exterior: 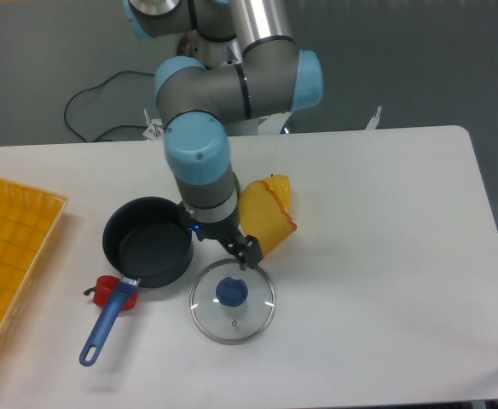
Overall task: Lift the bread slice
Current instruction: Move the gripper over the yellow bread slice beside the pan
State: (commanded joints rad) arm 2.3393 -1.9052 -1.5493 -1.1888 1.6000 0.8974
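The bread slice [266, 218] is yellow-orange with a darker orange crust rim. It lies right of the arm's wrist, tilted, with its lower left edge beside the fingers. My gripper [247, 250] points down at that edge and is wide open. Its dark fingertips [251, 254] show just above the glass lid. The wrist hides the slice's left part.
A glass lid with a blue knob [232, 302] lies just below the gripper. A dark pot with a blue handle [147, 241] stands to the left, with a small red thing [106, 290] by its handle. A yellow tray [10, 256] sits at the left edge.
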